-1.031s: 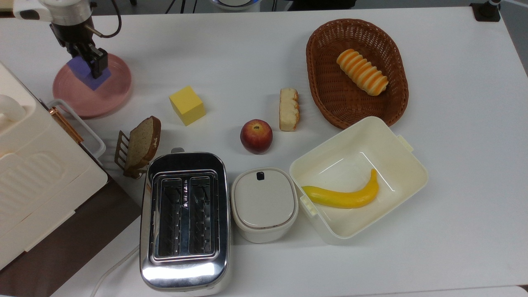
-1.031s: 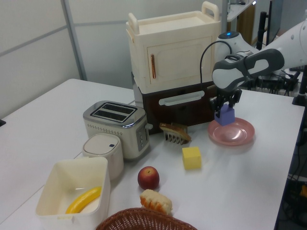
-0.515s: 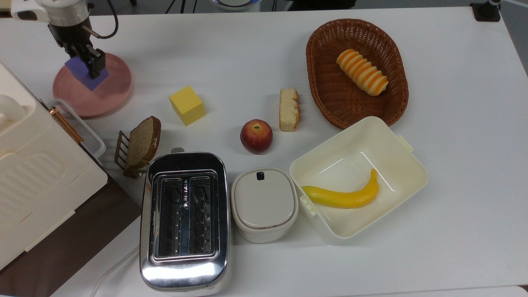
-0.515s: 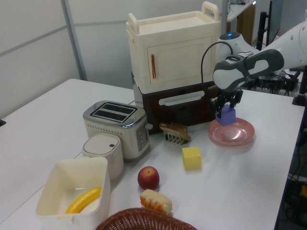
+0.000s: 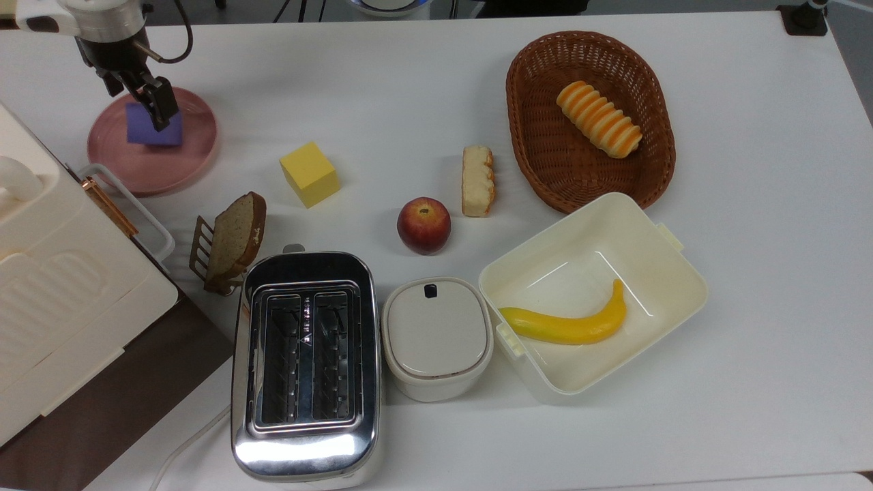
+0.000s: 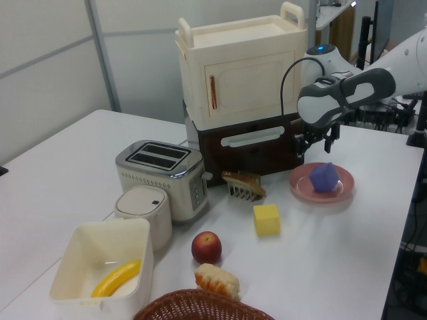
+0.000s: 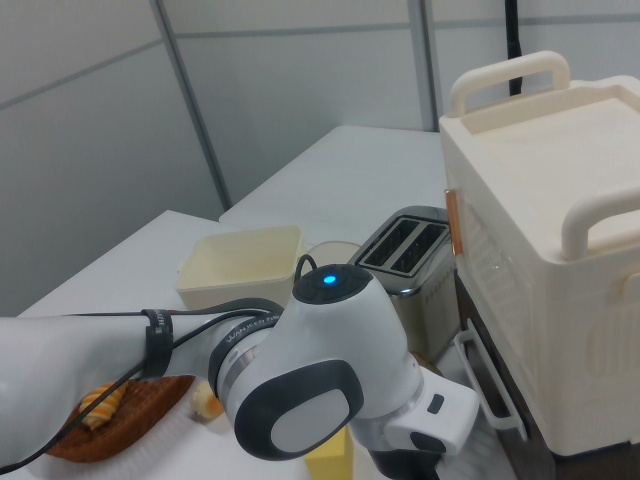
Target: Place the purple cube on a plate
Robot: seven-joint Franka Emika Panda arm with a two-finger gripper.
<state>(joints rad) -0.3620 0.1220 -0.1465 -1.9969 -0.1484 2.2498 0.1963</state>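
Observation:
The purple cube [image 5: 151, 128] [image 6: 324, 177] lies on the pink plate [image 5: 160, 167] [image 6: 303, 189] at the top view's far left, free of the fingers. In the left view it looks tilted, one corner up. My gripper [image 5: 136, 95] [image 6: 315, 141] hangs open just above the cube, and one dark finger [image 5: 161, 106] overlaps the cube's far edge in the top view. In the right view the arm's white wrist [image 7: 320, 390] fills the foreground and hides plate and cube.
A yellow cube [image 5: 309, 174], a toast rack with bread [image 5: 230, 240], a toaster [image 5: 305, 361], an apple [image 5: 423, 225] and a lidded pot [image 5: 436, 335] lie nearby. The cream cabinet [image 5: 48, 286] stands beside the plate. A wicker basket [image 5: 532, 136] and a banana box [image 5: 655, 245] are on the top view's right.
The gripper has opened and let go of the purple cube. The cube has dropped onto the plate and turned, and it now sits there on its own.

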